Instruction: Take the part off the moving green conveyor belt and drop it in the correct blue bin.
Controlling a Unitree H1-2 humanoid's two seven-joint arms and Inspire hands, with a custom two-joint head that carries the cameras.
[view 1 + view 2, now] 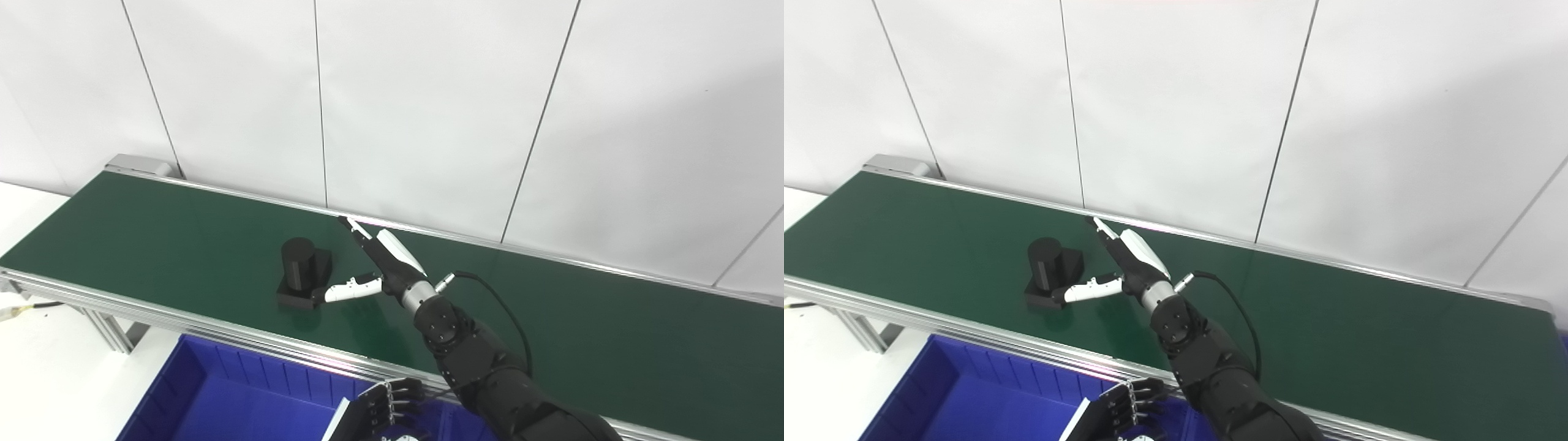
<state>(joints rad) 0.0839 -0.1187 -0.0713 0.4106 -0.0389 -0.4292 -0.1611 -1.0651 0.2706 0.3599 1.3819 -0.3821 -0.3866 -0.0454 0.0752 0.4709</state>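
A black part (303, 269), a short cylinder standing on a square base, sits on the green conveyor belt (153, 233) left of centre. My right hand (380, 263) is open just right of it, low over the belt. Its thumb (346, 290) reaches to the near corner of the part's base, and the other fingers (358, 233) point toward the far rail, behind and to the right of the cylinder. The hand holds nothing. My left hand (389, 407) shows only partly at the bottom edge, over the blue bin (245, 398), with its fingers bent.
The blue bin stands below the belt's near aluminium rail (184, 321). The white shape by my left hand is the hand's own casing. A black cable (502, 306) loops from the right wrist. A white wall rises behind the far rail.
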